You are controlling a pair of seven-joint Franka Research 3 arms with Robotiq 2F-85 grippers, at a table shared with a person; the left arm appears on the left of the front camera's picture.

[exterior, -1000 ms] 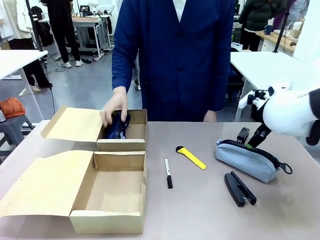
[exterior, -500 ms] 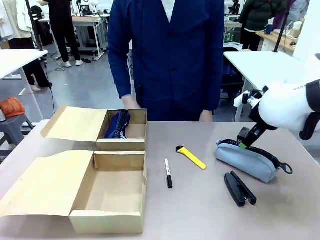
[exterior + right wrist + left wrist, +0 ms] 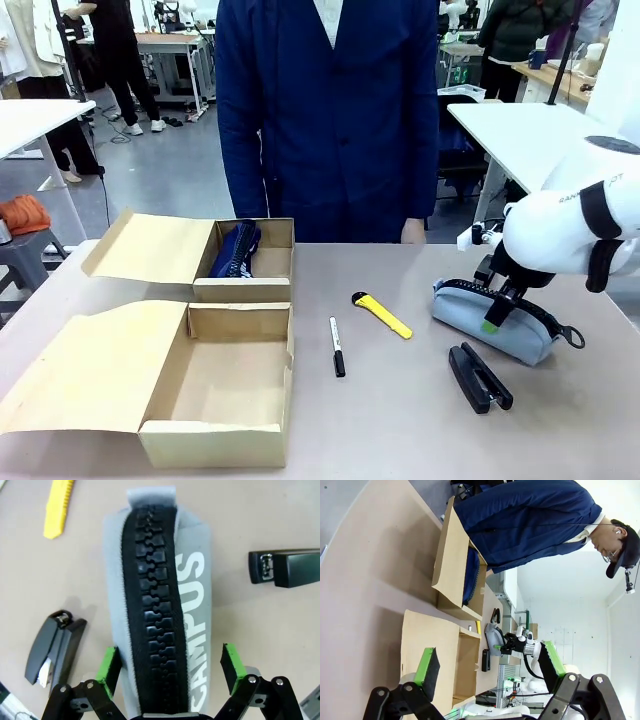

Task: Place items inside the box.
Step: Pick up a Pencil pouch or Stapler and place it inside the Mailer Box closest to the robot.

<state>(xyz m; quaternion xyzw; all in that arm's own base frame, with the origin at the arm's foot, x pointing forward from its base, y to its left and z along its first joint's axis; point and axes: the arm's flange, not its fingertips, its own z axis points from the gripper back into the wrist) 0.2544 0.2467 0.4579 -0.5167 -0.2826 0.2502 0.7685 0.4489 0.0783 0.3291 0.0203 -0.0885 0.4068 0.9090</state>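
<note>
Fingers (image 3: 427, 666) of the left gripper (image 3: 489, 662) hang spread, with nothing between them. The navy zip pouch (image 3: 236, 250) lies in the far box (image 3: 245, 290). The black marker pen (image 3: 337, 347) and yellow utility knife (image 3: 381, 314) wait on the table (image 3: 400, 420). The right gripper (image 3: 170, 665) straddles the grey zip pouch (image 3: 150, 580), pads (image 3: 230, 661) parted on either side. On so soft a body the pads may catch only the zip ridge, and the pouch could sag and slip. White print reads "CAMPUS".

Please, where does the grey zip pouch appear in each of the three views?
Front view: grey zip pouch at right, under the right gripper.
Left wrist view: small, just below centre.
Right wrist view: centre, running up from between the fingers.
Shared landmark: the yellow utility knife beside it.
</note>
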